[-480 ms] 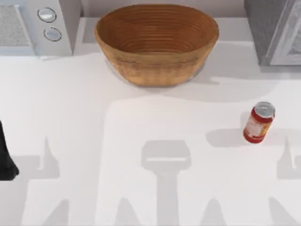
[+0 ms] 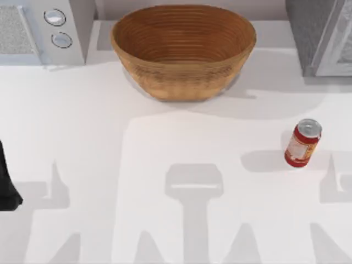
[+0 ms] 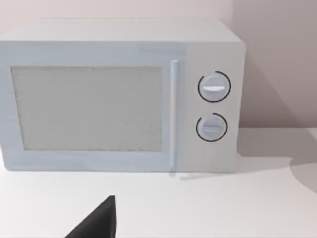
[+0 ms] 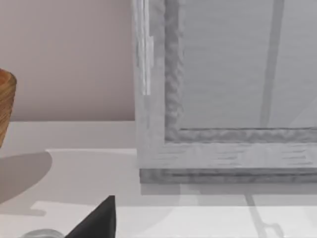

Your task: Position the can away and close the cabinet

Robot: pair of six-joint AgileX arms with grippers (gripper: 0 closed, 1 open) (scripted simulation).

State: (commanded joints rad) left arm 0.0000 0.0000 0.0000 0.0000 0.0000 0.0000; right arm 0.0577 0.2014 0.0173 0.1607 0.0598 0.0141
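Wicker basket (image 2: 183, 49) sits at the back centre of the white table (image 2: 137, 143), and its bowl holds nothing. Left of it, in the back left corner, stands a pale microwave (image 3: 119, 96) with two round dials and its door closed. At the back right corner stands the grey cabinet (image 2: 322, 36); the right wrist view faces its framed front (image 4: 228, 94) close up, though whether the door is ajar is hard to tell.

The can (image 2: 302, 143) stands upright on the right side of the table, in front of the cabinet and well apart from the basket, touching nothing. The left arm (image 2: 6, 181) is parked at the table's left edge, far from the can. A dark fingertip (image 3: 96, 223) shows in the left wrist view and another (image 4: 96, 223) in the right wrist view, but I cannot tell whether either gripper is spread or pressed together.
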